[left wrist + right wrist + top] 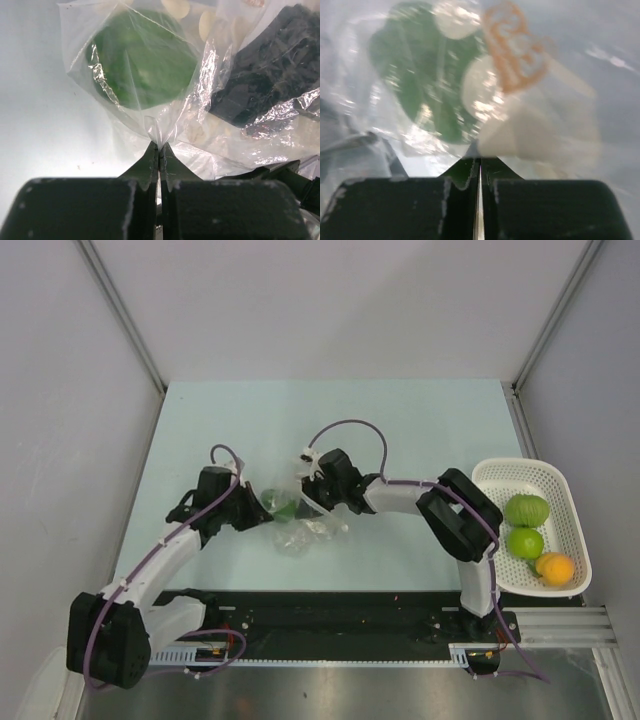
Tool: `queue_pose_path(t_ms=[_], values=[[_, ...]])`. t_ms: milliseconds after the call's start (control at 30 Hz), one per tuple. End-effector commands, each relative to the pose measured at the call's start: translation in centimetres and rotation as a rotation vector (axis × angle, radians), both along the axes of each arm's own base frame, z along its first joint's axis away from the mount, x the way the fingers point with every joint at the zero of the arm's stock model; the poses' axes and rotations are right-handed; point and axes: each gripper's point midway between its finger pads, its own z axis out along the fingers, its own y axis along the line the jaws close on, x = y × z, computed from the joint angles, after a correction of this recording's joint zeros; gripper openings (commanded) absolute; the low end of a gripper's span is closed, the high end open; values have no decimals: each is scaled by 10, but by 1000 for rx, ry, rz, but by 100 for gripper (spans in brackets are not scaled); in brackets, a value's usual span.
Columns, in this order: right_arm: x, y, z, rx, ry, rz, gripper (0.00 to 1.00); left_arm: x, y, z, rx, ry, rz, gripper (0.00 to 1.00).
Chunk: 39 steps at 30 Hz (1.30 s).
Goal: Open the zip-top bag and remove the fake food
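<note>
My left gripper (159, 145) and right gripper (480, 156) each pinch a sliver of the zip-top bag (200, 150) at their tips — tug hard and the film slips free.

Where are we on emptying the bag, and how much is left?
Done: two light green fruits and the orange fruit lie in the white basket. In hand: the left tool and right tool are both shut on the zip-top bag. Left: the dark green fruit sits inside the bag and must come out. Whether the bag's mouth is open, I cannot tell.
</note>
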Motion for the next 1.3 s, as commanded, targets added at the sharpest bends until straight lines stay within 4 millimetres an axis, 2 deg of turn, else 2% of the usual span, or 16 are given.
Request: queue_pose_path(t_ms=[0,133,200,300,333,400,433,533,600,667,733,833,967,1000,1200,1267], values=[[-3,-13,28,-29,-54,7,0,15,10,22,86,-70,-10,0],[-17,-25,34,-103,-88,35,0,25,11,32,103,-101,-17,0],[-19,-27,37,-110,-98,42,0,26,9,27,107,-79,-28,1],[-13,-25,37,-81,-74,12,0,30,5,26,102,-90,-59,10],[-9,-24,38,-65,-55,-6,16,32,4,28,103,-98,-62,10],[0,-21,40,-23,-20,-43,32,37,0,34,97,-136,-104,0],[2,-21,41,-9,-14,-47,43,38,-3,36,84,-146,-121,0],[7,-15,45,45,9,-50,58,32,-25,50,-26,-187,-214,0],[10,-12,47,64,-38,-14,61,33,-33,59,-58,-219,-227,0],[9,-9,48,77,-67,17,70,31,-42,71,-103,-273,-262,0],[10,-9,45,93,-36,23,71,32,-43,70,-108,-281,-264,1],[13,-9,43,96,-43,27,74,44,-39,65,-70,-310,-242,0],[15,-11,44,88,-79,39,83,53,-33,52,-6,-272,-234,0],[15,-11,43,87,-86,47,85,55,-33,55,0,-268,-237,0],[17,-9,43,36,-225,84,90,40,-31,32,10,-127,-247,0],[17,-5,47,-9,-349,113,97,36,-32,31,-12,-110,-228,0]])
